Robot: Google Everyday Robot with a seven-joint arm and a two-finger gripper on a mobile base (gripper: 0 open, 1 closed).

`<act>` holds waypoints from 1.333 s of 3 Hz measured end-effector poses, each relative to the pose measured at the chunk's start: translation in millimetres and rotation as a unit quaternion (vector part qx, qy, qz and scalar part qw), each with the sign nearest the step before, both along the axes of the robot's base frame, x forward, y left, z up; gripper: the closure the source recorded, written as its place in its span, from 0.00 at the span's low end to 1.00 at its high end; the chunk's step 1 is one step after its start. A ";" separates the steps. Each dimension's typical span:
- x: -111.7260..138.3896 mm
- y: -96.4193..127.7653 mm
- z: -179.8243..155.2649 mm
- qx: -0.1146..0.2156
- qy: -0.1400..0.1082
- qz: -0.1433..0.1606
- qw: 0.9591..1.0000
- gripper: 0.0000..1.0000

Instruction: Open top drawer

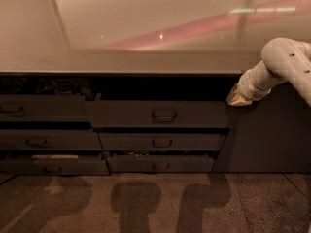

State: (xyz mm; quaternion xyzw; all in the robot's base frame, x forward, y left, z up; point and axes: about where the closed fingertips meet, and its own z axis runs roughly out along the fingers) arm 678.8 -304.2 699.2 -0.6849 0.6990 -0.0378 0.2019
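- Camera view: gripper (239,99) sits just under the countertop (146,64) edge. The top drawer (121,115) front lies just left of and below it, corner close to the tip.
- Can't tell how far the gripper is open, or whether it holds anything.
- Step, my read: approach. The handle isn't taken.
- Next: have the fingers open wide enough here, at the top drawer's right corner, hook it, pull straight out.
- Hard to see: tip contact with the front. The arm (284,62) is cut off at the right.
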 end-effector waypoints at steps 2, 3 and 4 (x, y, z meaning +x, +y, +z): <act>0.0 0.0 -0.1 0.000 0.000 0.000 1.000 0.34; 0.0 0.0 -0.1 0.000 0.000 0.000 1.000 0.11; 0.0 0.0 -0.1 0.000 0.000 0.000 1.000 0.00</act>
